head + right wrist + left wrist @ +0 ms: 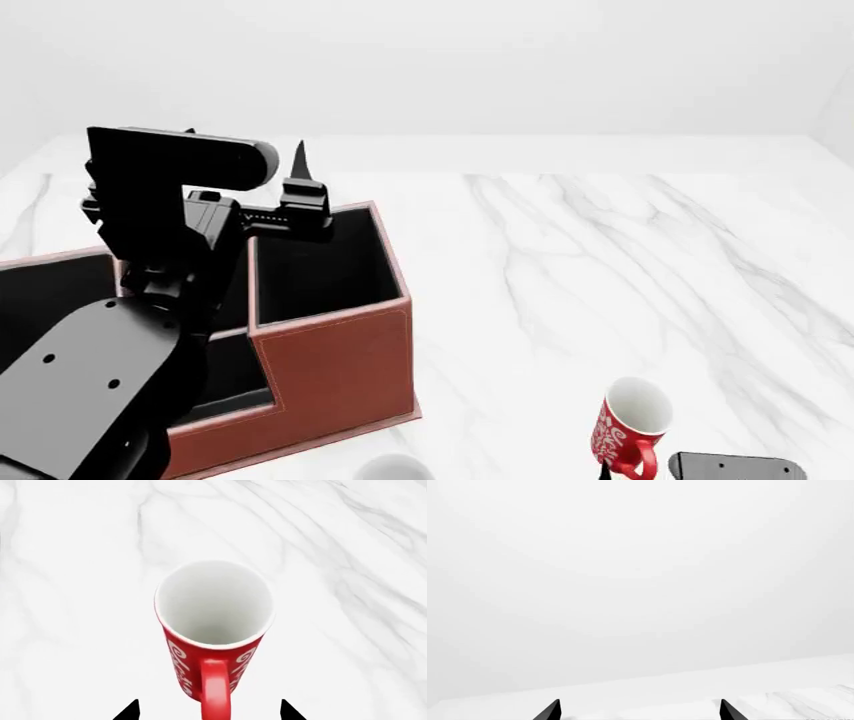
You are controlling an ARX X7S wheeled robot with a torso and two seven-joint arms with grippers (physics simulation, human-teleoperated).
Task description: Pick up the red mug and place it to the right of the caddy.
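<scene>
The red mug (630,425) with a white swirly pattern stands on the marble table at the near right, its handle toward me. In the right wrist view the mug (213,625) is seen from above, white inside. My right gripper (209,711) is open, with the mug's red handle (215,690) between its two spread fingertips and gaps on both sides. The reddish-brown caddy (334,360) with black-lined compartments stands at the near left. My left gripper (302,165) is held above the caddy's far edge; in the left wrist view it (640,711) is open and empty.
The white marble table (601,260) stretches right of and behind the caddy. A white rounded object (394,467) shows at the bottom edge in front of the caddy. A dark part of my right arm (734,467) shows just right of the mug.
</scene>
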